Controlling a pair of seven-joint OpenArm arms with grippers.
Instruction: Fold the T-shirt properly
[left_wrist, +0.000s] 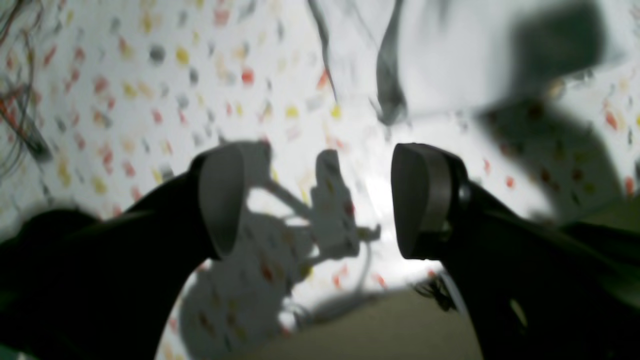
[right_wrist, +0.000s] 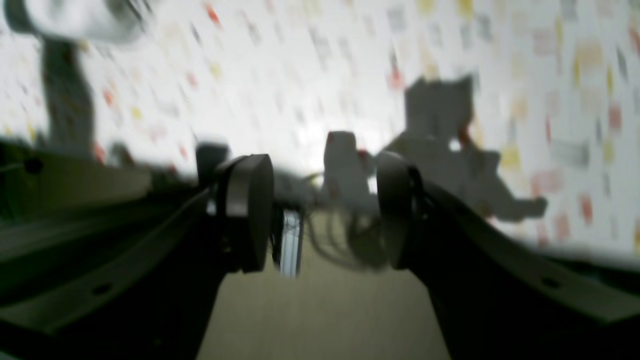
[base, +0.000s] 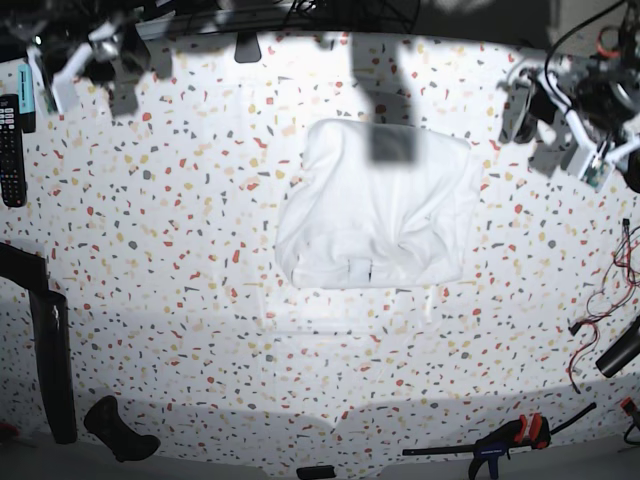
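The T-shirt is a plain white, wrinkly cloth lying partly folded in the middle of the speckled table, with no gripper touching it. In the base view my left arm hangs at the far right corner and my right arm at the far left corner, both well away from the shirt. Seen from the left wrist, the left gripper is open and empty above the table, and a blurred plain white patch with dark creases, probably the shirt, lies beyond it. The right gripper is open too, with nothing between its fingers.
A black remote lies at the left edge. Dark stands and a black object sit at the front left. A clamp lies at the front right, with loose cables along the right edge.
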